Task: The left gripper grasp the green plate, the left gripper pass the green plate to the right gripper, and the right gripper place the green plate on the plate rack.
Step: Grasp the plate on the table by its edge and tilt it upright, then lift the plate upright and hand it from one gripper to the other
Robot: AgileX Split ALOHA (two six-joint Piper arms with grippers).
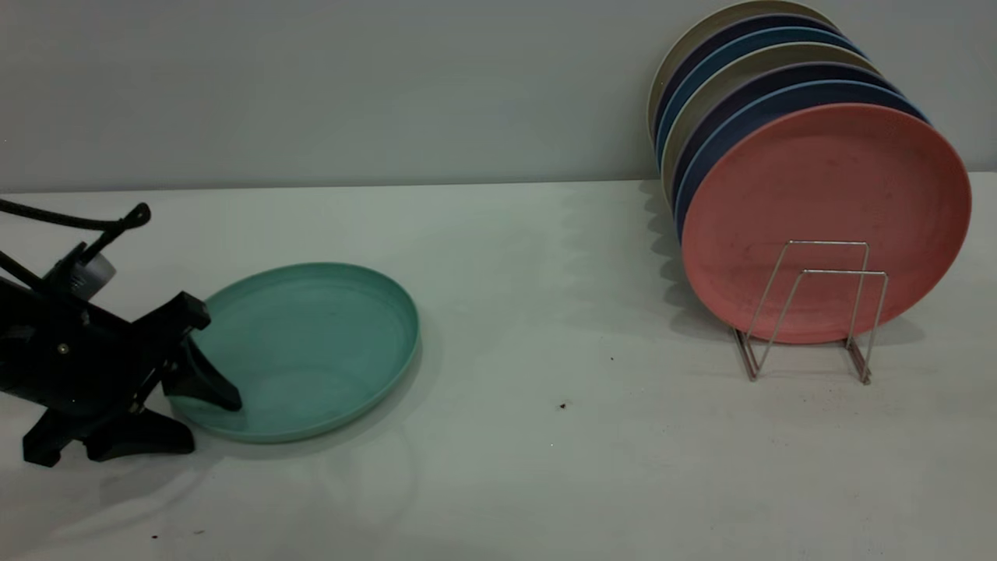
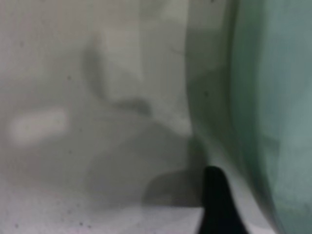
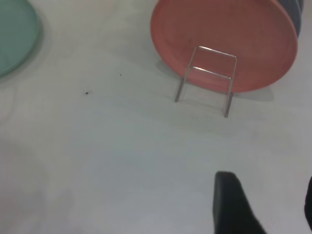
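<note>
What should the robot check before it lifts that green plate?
1. Left gripper straddles the rim, one finger inside the green plate, one outside: ok.
2. Fingers closed on the rim: not ok, open.
3. Plate flat on the table, nothing on it: ok.
4. Right gripper ready for the handover: cannot tell; it is up over the table, open.
5. Free loops at the front of the rack, ahead of the pink plate: ok.
</note>
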